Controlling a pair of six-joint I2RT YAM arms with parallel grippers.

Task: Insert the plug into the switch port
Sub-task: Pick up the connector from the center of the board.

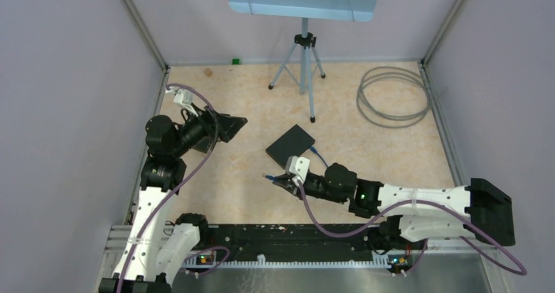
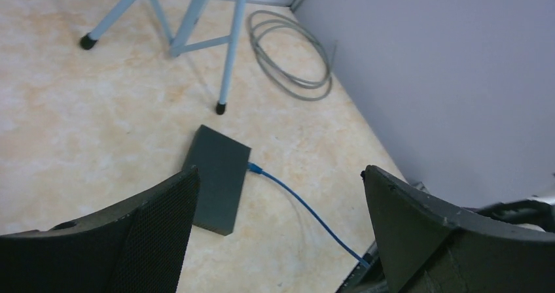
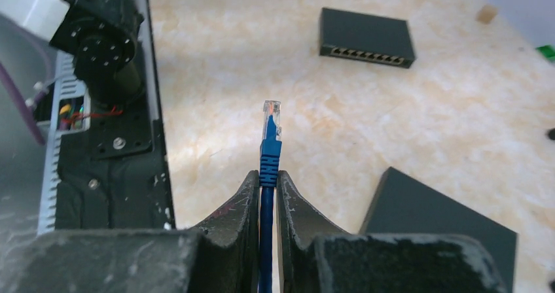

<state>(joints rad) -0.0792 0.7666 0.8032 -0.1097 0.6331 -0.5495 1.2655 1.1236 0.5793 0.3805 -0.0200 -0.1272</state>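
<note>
My right gripper (image 3: 264, 173) is shut on a blue cable just behind its boot. The clear plug (image 3: 271, 116) sticks out ahead of the fingertips, above the floor. Beyond it lies a black switch (image 3: 366, 38), its row of ports (image 3: 366, 55) facing me. In the top view the right gripper (image 1: 280, 178) holds the plug (image 1: 265, 175) just left of a black box (image 1: 290, 146). The cable's (image 2: 307, 211) other end is plugged into that box (image 2: 219, 175). My left gripper (image 2: 278, 175) is open and empty, raised at the left (image 1: 226, 126).
A blue tripod stand (image 1: 303, 64) stands at the back centre and a grey cable coil (image 1: 393, 97) lies at the back right. Grey walls close in both sides. The black base rail (image 1: 294, 234) runs along the near edge.
</note>
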